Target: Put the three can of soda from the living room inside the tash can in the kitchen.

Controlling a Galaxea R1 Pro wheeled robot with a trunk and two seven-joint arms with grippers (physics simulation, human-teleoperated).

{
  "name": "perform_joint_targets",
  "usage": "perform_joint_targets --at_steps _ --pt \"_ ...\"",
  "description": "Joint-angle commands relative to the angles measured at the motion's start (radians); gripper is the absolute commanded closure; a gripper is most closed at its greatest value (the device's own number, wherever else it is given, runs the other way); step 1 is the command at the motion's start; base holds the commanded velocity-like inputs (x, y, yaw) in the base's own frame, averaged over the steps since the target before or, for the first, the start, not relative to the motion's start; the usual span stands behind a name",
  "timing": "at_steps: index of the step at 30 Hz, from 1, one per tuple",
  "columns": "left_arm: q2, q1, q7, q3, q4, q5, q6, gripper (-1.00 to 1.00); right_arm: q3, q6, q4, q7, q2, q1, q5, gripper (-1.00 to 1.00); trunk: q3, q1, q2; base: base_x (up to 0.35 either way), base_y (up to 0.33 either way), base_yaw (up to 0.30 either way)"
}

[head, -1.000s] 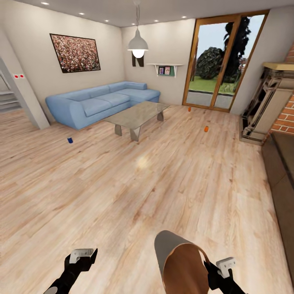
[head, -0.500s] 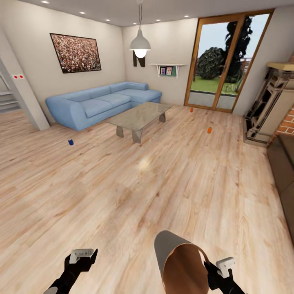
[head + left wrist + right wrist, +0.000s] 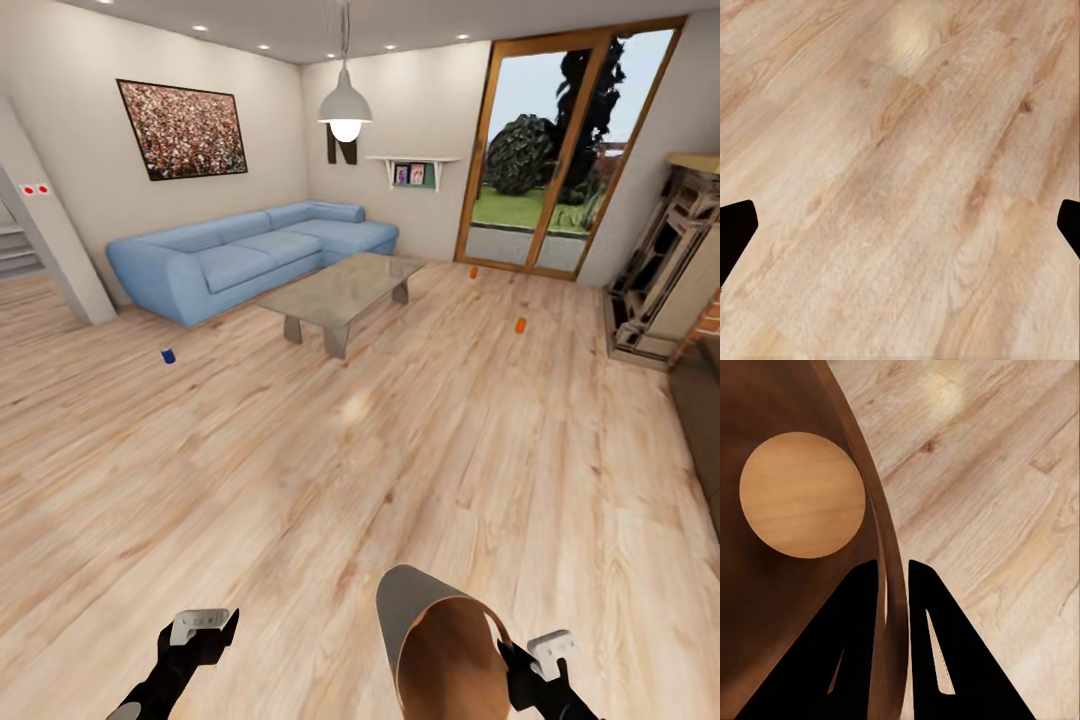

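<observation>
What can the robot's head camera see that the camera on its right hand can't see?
The head camera takes in the room: the blue soda can near the sofa, two orange cans on the floor by the glass doors, the glass table and the left gripper.

The right wrist camera looks inside the bin, down to its round bottom, empty, with the fingers pinching its rim.

Both show the bin and the wood floor.
</observation>
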Motion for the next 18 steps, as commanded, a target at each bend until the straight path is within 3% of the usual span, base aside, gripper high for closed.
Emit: perform_joint_targets --at_steps 1,18 --pt "0.000 0.000 0.000 0.000 0.000 0.000 0.000 -1.00 0.000 0.000 -0.002 0.006 0.001 0.000 -0.008 1.00 0.000 0.000 0.000 0.326 0.000 0.095" --pt "0.000 0.000 0.000 0.000 0.000 0.000 0.000 -1.00 0.000 0.000 -0.002 0.006 0.002 0.000 -0.008 1.00 0.000 0.000 0.000 0.326 0.000 0.200"
